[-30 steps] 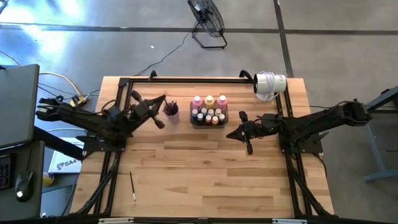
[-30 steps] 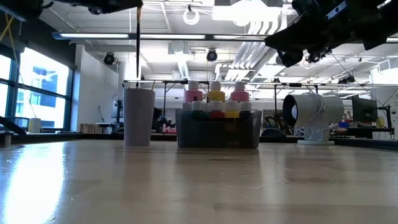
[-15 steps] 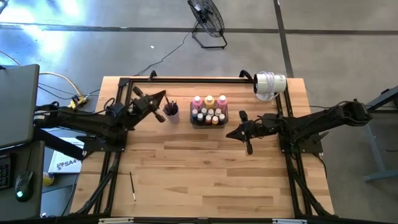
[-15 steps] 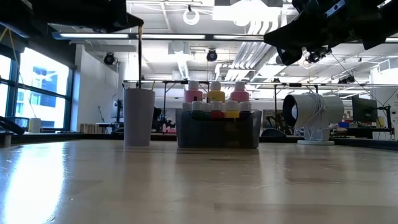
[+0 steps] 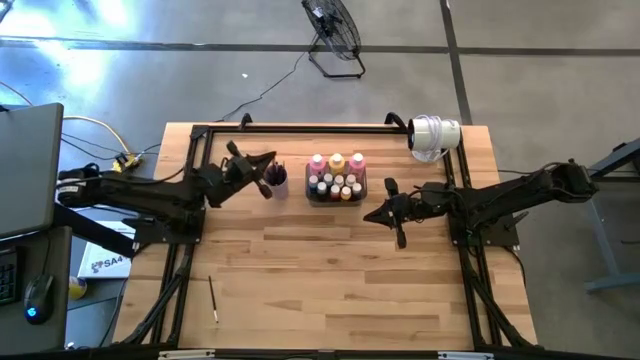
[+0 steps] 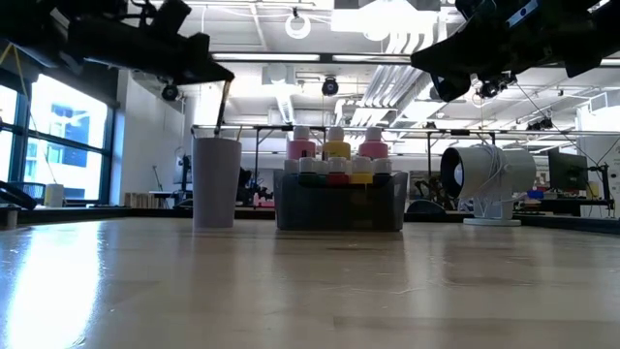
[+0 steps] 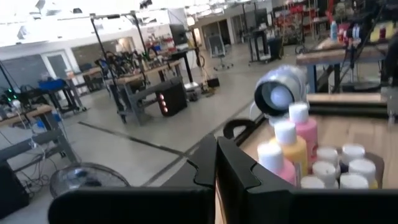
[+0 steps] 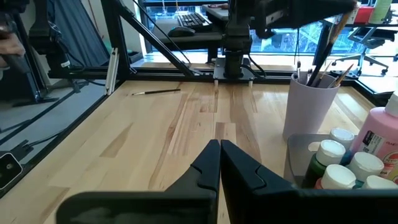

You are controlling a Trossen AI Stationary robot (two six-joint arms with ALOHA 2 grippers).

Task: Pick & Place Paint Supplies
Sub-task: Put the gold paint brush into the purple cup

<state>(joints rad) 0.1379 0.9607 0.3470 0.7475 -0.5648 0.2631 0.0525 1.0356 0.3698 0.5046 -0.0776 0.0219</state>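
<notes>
My left gripper [image 5: 268, 163] hovers just above the purple cup [image 5: 278, 184], shut on a thin paintbrush [image 6: 225, 109]. The brush's lower end reaches down into the cup [image 6: 215, 181], where other brushes [image 8: 314, 73] stand. Right of the cup sits the dark tray [image 5: 336, 197], holding pink and yellow bottles [image 5: 337, 161] and small white-capped ones [image 8: 333, 152]. One loose paintbrush [image 5: 213, 298] lies flat on the table near the front left. My right gripper [image 5: 374, 216] hangs shut above the table, right of the tray, holding nothing. My left gripper pinches the paintbrush near its upper end [image 6: 228, 87] between its two shut fingers. The fingers come about level from the table's left and lie across the brush. The brush hangs below them, tilted, with its lower end inside the cup's mouth.
A white round device [image 5: 435, 136] stands at the table's far right corner. Black frame rails [image 5: 300, 127] run along the far edge and down both sides. Bare wood [image 5: 330, 280] stretches across the near half of the table.
My left gripper has come down and moved toward the table's right, over the cup. The paintbrush it holds has sunk with it and tipped from upright to a slant, its lower end going into the cup.
</notes>
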